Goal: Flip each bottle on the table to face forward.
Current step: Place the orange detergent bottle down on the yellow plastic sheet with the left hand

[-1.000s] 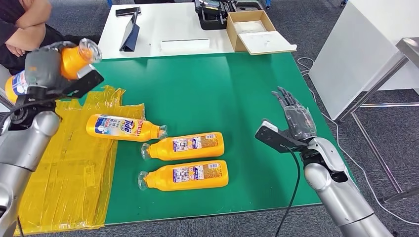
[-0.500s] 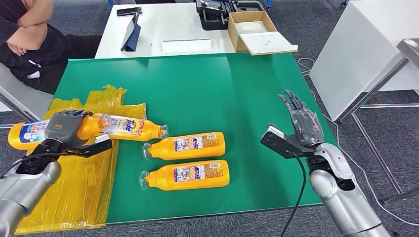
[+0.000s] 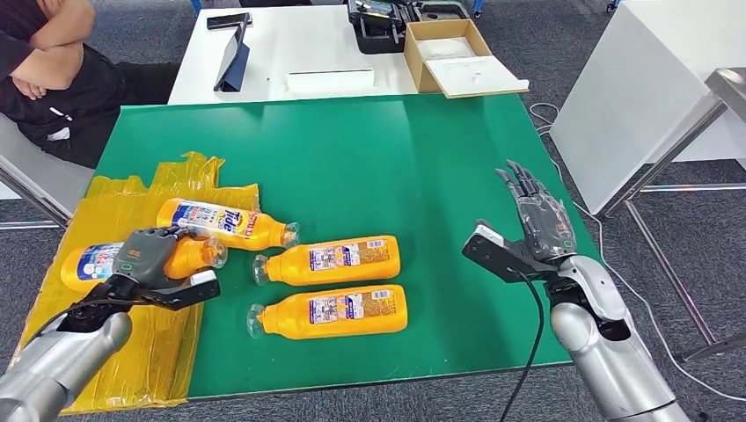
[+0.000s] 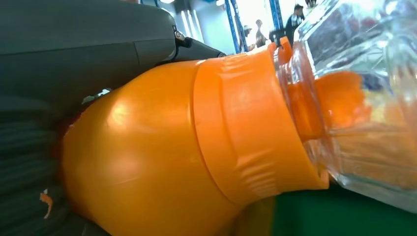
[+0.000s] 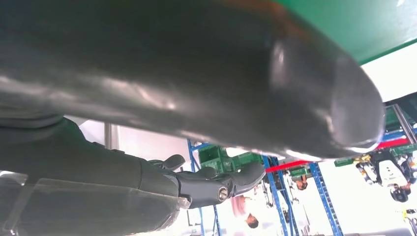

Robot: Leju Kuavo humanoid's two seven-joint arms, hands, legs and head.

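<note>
held bottle (image 3: 132,260) now lower w/ left hand (image 3: 149,255), right hand (image 3: 538,217) idle

green table (image 3: 422,167) | yellow sheet (image 3: 145,338) | three orange bottles: (image 3: 224,225), (image 3: 330,258), (image 3: 330,311)

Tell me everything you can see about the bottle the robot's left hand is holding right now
The held bottle is orange plastic with a clear cap and a blue-and-white label near its base. It lies on its side over the yellow plastic sheet, cap toward the other bottles. The left hand grips its upper body near the neck. The wrist view shows its glossy shoulder and collar.
</note>
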